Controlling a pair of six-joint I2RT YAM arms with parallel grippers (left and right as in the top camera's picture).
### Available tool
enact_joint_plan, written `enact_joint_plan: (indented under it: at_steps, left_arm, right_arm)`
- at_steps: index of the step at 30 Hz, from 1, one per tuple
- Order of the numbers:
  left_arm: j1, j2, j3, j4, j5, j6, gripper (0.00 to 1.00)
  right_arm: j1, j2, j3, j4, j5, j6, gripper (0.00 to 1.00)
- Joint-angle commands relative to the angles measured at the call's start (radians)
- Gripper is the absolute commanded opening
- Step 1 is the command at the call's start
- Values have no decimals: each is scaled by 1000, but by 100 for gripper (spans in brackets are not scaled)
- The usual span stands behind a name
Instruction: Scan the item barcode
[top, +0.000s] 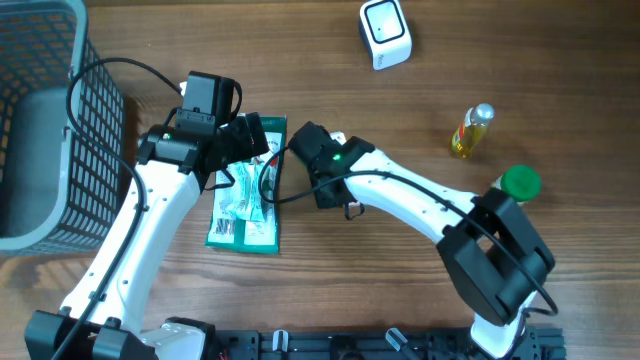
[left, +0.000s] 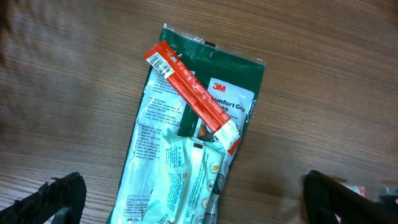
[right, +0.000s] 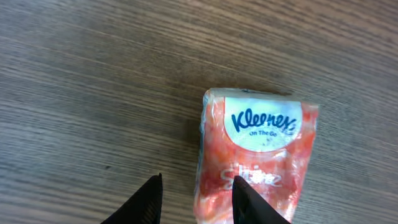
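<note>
Below wide L claw (left: 196, 202): green 3M pkt (left: 242, 71); narrow R claw (right: 198, 196) straddles Kleenex (right: 261, 143) edge.

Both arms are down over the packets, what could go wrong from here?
The right gripper's jaws stand narrower than the Kleenex pack, with one finger over it; closing may only pinch an edge or shove it. The left gripper hangs open over a red strip and a pale packet piled on the green pack, so it might lift several. In the overhead view the two grippers crowd together and could bump.
</note>
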Motion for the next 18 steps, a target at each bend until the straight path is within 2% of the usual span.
enact_joint_plan:
  at_steps: [1,7,12,16,18]
  left_arm:
    - [4,-4,14,2,-13,8,100]
    - [4,-4,14,2,-13,8,100]
    - [4,-4,14,2,-13,8,100]
    - [4,-4,14,2,-13,8,100]
    - [4,-4,14,2,-13,8,100]
  right_arm:
    - [-4,30,-8,0,22,17,36]
    - [-5,69,-8,2,22,16,36]
    - [-5,69,-8,-14,49,14,21]
    - [-5,68,31,0,69,-20,22]
    - [-5,58,88,-39,70,-39,27]
